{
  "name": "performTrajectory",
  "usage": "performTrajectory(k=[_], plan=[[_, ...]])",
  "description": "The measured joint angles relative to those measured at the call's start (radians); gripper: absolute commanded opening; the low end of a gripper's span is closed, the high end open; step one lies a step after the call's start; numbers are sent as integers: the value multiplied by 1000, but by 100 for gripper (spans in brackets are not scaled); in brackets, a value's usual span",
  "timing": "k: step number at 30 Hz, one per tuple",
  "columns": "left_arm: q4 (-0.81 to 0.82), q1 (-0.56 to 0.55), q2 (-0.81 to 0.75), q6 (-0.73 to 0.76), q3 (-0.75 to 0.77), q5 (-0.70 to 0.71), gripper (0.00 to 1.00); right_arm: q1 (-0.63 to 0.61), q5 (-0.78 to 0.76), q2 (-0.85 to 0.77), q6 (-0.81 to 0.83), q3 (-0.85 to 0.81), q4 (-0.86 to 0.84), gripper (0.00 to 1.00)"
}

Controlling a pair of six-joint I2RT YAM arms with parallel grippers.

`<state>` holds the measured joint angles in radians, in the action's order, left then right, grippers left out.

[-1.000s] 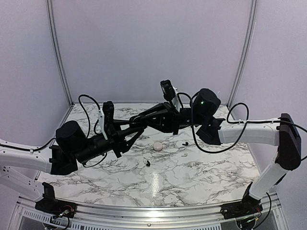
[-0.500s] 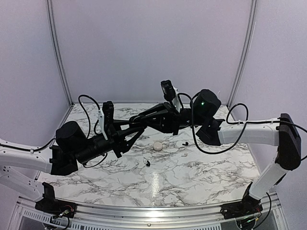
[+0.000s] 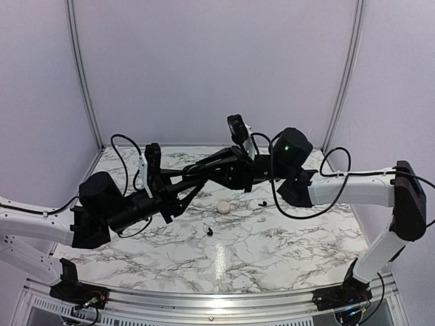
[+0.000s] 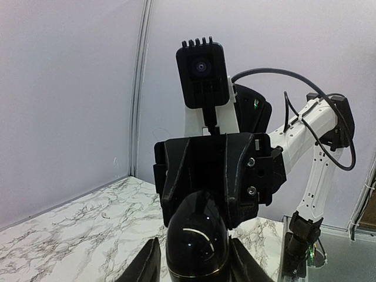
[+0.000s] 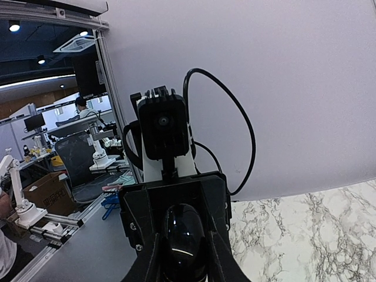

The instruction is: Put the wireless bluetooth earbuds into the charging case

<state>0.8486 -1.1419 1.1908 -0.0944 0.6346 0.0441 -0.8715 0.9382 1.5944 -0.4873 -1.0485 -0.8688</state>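
Top view: the case (image 3: 223,207) is held up between the two grippers, and I cannot tell what it holds. One earbud (image 3: 209,231) lies on the table and a second earbud (image 3: 262,204) to its right, both outside.

Left wrist: the left gripper (image 4: 194,249) is part open around a glossy black oval (image 4: 195,226).

Right wrist: the right gripper (image 5: 183,252) clamps a black oval (image 5: 182,223).

Overhead view: the left arm (image 3: 34,224) reaches in from the lower left. The right arm (image 3: 353,185) rises at the lower right and folds inward. Both forearms lie nearly level and meet nose to nose at frame centre. Wrist views: the left gripper (image 4: 195,261) and right gripper (image 5: 183,258) face each other, the right clamped on one glossy black oval object (image 4: 197,232), the left part open around it.
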Motion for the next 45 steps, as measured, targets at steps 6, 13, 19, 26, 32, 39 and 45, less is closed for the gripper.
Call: performTrajectory(k=[6,13,19,26,32,39,45], plan=[[0,0,0,0,0,3,35,-1,-5,3,-5,8,-13,3],[3,-5,-1,-12,0,-14,14,-1,0,5,-2,19,-35,5],[2,-5,-3,-14,0,-20,3,-3,3,5,6,19,-37,38],[-76,4,-43,36,-3,-18,0,-3,1,-6,131,-30,202,61],[-233,8,-85,99,-2,-55,0,-1,-33,-40,332,-135,518,63],[-338,8,-86,122,0,-130,0,-7,-36,-47,451,-164,708,72],[-356,9,-84,121,10,-153,0,-29,-31,-47,501,-165,781,74]])
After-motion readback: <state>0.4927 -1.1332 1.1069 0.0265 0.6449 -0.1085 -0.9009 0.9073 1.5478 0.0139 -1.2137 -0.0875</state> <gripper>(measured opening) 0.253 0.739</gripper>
